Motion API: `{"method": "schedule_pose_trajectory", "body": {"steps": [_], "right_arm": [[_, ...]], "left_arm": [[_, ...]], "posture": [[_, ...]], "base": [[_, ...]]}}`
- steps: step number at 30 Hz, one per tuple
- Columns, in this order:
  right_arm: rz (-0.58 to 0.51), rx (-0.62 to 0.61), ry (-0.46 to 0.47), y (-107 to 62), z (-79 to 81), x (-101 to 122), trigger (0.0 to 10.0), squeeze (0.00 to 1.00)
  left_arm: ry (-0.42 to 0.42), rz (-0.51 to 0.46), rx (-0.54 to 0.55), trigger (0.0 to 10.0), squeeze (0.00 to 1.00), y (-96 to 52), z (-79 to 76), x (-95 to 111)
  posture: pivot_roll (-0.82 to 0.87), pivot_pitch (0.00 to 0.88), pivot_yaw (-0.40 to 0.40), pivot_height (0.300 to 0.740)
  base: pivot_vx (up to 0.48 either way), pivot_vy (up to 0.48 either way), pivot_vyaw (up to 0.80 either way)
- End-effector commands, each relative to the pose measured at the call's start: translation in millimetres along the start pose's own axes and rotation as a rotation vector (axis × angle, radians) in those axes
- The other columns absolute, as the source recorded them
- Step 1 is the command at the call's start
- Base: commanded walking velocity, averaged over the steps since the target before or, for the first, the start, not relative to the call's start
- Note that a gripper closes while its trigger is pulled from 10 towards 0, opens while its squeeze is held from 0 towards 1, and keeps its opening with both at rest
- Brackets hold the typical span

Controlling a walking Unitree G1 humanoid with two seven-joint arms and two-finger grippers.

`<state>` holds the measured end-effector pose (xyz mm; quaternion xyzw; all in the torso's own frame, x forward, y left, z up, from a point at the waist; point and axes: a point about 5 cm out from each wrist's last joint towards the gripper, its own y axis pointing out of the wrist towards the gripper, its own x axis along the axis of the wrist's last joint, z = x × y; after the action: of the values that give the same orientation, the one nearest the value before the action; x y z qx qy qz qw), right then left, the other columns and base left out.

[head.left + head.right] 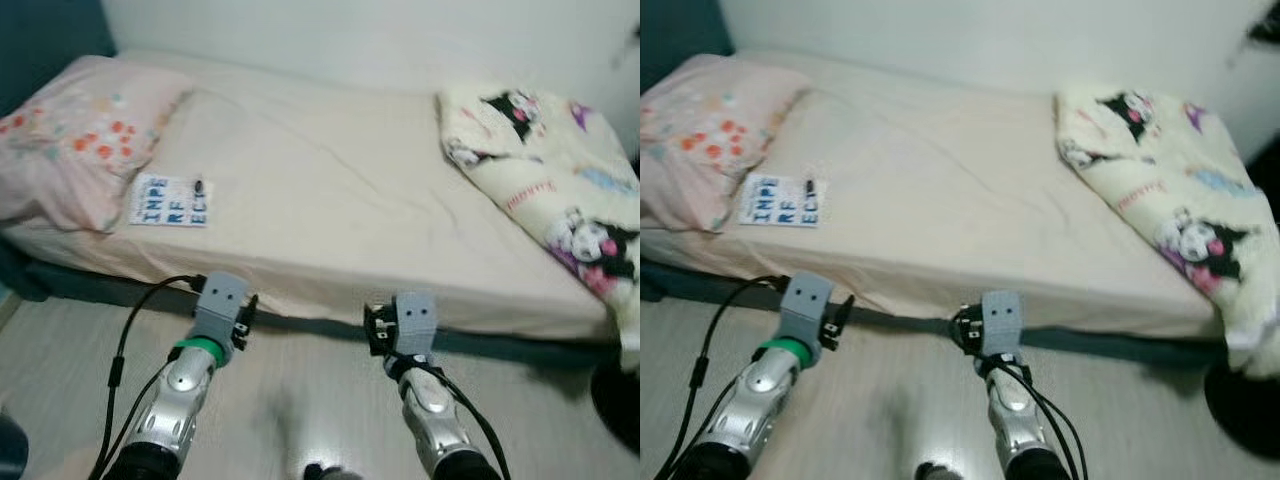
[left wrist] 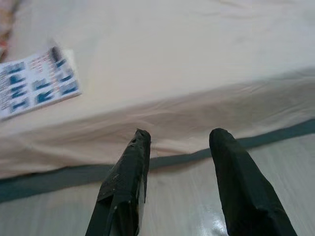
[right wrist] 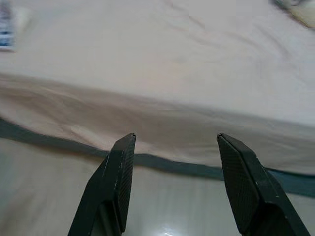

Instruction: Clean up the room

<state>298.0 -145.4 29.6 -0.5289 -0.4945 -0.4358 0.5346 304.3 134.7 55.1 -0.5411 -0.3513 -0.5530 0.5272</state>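
Grippers are hovering high over the pale wooden floor (image 1: pixel 60 350) at the near edge of the bed with the cream fitted sheet (image 1: pixel 330 190), both with fingers spread apart and nothing between them. The left gripper (image 2: pixel 179 142) is pointing at the mattress side, with the white printed booklet with blue letters (image 1: pixel 168 201) lying up and to its left on the sheet, just beside the pink floral pillow (image 1: pixel 75 135). The right gripper (image 3: pixel 177 142) is facing bare sheet nearer the middle of the bed. A cream cartoon-print blanket (image 1: pixel 560 190) is lying bunched at the right end, well apart from both.

The booklet looks like the nearest loose thing to clear. To take it well, the left arm should be staying above mattress height first, then reaching in flat along the sheet, so one finger is sliding under the booklet's near edge rather than pressing it into the soft bedding.
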Motion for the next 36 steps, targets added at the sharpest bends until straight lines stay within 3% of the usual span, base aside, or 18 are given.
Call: {"method": "schedule_pose_trajectory", "body": {"steps": [1,9,36], "right_arm": [[0.02,-0.018,0.007,-1.8,-4.0,-4.0,10.0,0.0],[0.011,-0.02,0.005,-1.6,-5.1,-2.9,10.0,0.0],[0.017,-0.024,0.005,-3.6,-6.2,-5.4,10.0,0.0]], "left_arm": [[-0.001,0.025,-0.016,10.0,0.0,-1.6,-5.4,-5.4],[0.021,0.014,-0.021,10.0,0.0,-3.9,-4.2,-5.3],[0.017,0.014,-0.026,10.0,0.0,-3.4,-5.9,-4.8]], "posture": [[0.04,0.055,0.021,0.74],[0.04,0.06,0.02,0.74],[0.03,0.062,0.023,0.74]], "base": [[0.0,0.0,-0.56],[0.0,0.0,0.0],[0.0,-0.307,0.0]]}}
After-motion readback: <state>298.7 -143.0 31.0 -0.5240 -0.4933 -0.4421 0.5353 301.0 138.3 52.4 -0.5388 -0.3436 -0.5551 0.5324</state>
